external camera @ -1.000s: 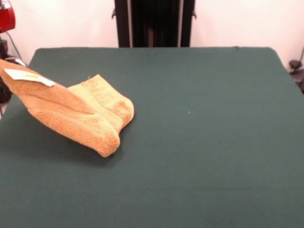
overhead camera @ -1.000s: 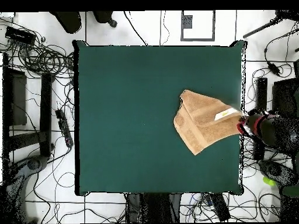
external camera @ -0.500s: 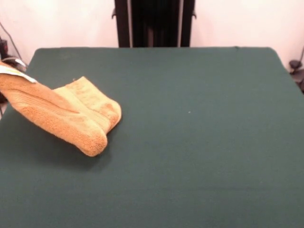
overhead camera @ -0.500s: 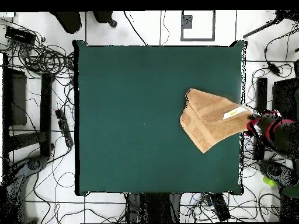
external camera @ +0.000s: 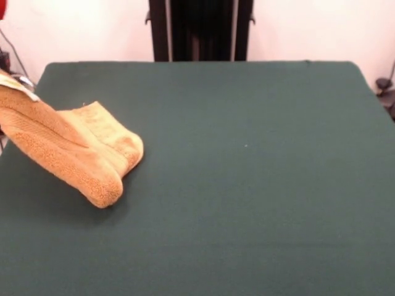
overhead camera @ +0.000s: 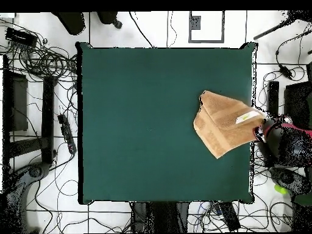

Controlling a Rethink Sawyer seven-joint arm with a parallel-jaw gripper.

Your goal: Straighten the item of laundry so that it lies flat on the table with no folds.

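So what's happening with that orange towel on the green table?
A robot arm is handling the towel. Its pincer sits past the table's edge, at the corner of the towel with the white tag, and that corner is raised off the table. The rest lies folded over itself near the edge, so it isn't flat yet.

A large rectangular table with a dark green felt-like top (external camera: 247,185) (overhead camera: 140,122) carries a folded orange-tan terry towel (external camera: 80,151) (overhead camera: 222,125), which overhangs one side edge.
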